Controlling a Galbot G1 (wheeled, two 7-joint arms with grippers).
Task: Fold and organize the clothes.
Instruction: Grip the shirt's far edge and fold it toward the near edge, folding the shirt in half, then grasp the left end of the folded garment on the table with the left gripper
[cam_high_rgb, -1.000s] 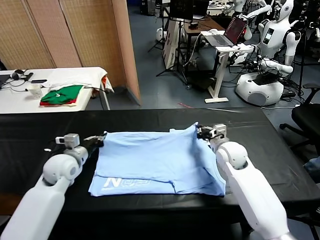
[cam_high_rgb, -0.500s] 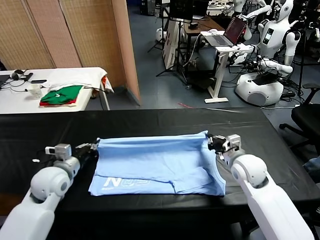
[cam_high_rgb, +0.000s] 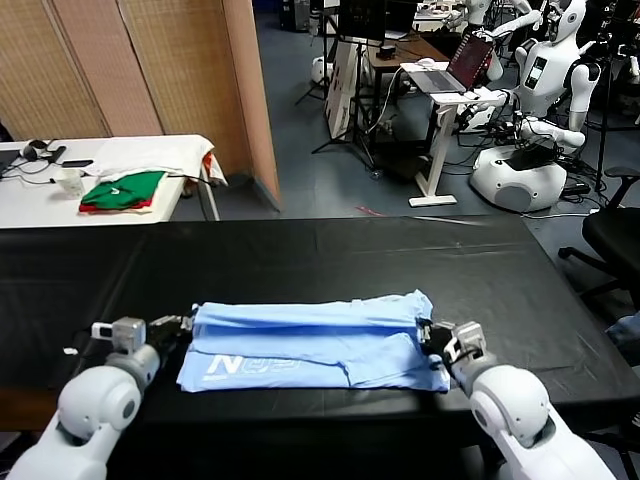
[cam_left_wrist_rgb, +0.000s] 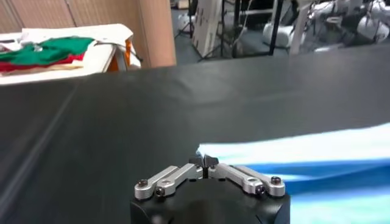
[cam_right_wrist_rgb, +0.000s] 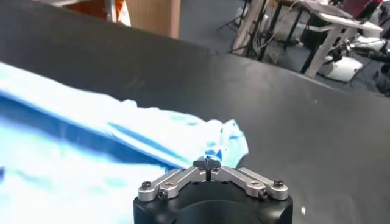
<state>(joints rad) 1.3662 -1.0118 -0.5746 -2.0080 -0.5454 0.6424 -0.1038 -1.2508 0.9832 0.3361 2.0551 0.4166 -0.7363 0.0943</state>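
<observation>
On black table (cam_high_rgb: 300, 260), both claws pinch T-shirt (cam_high_rgb: 310, 345) edge.

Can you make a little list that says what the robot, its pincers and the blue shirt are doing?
shirt: pale blue T-shirt, folded into a long strip on the black table
lettering: white, on the near layer by the left end
left pincer: shut on the shirt's left end
right pincer: shut on the shirt's right end
fold: far edge laid over the near half
other clothes: green and red pile on the white table behind, untouched
</observation>
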